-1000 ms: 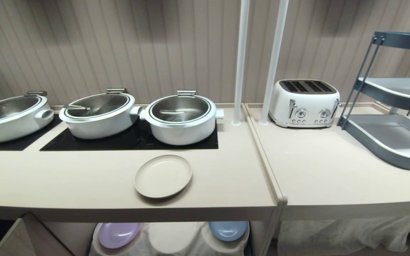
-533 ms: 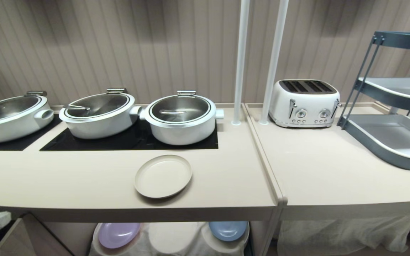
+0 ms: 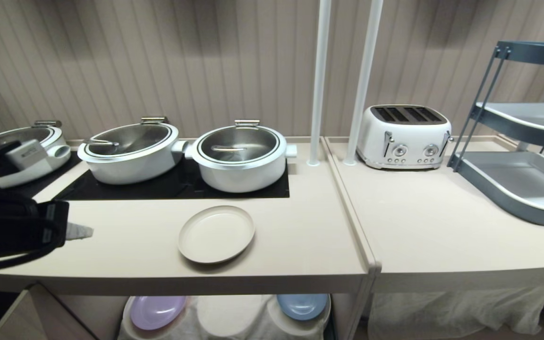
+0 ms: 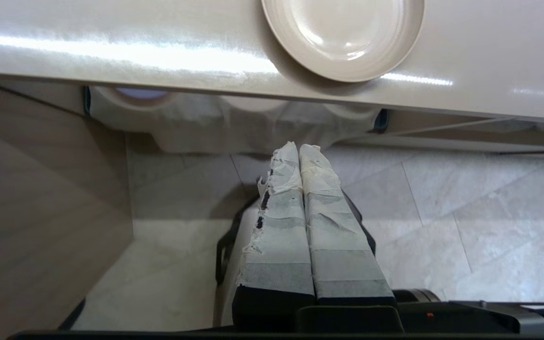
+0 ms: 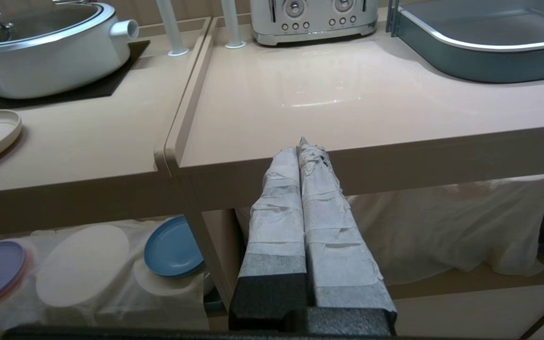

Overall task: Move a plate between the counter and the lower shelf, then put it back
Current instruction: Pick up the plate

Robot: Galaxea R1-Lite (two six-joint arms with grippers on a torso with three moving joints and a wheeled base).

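No legible writing or brand marks anywhere; the white toaster point(image 3: 403, 136) shows only dials and buttons, and a small label on the left arm's wrist housing is too small to read.

The plate point(image 3: 216, 233) lies flat, rim up, on the desk point(image 3: 300, 245), just in front of the black hob panel point(image 3: 173, 186) and near the desk's front edge. It is round, so no true long axis; in the head view it appears as an oval stretched left to right. It is empty and nothing touches it.

Left claw point(image 3: 79, 231): taped fingers pressed together, closed on nothing. It enters from the left edge of the head view, fingertips pointing toward the plate, well apart from it, hanging in front of the desk's front edge. In the left wrist view the closed fingers point(image 4: 321, 208) point at the desk's front edge with the plate beyond.

Right claw point(image 5: 304, 151): closed, empty, held low in front of the desk's front edge, right of the dividing ridge point(image 5: 184, 104).

Lower shelf point(image 3: 234, 316): white cloth, a lilac plate point(image 3: 157, 311) at left, a blue plate point(image 3: 302, 306) at right.
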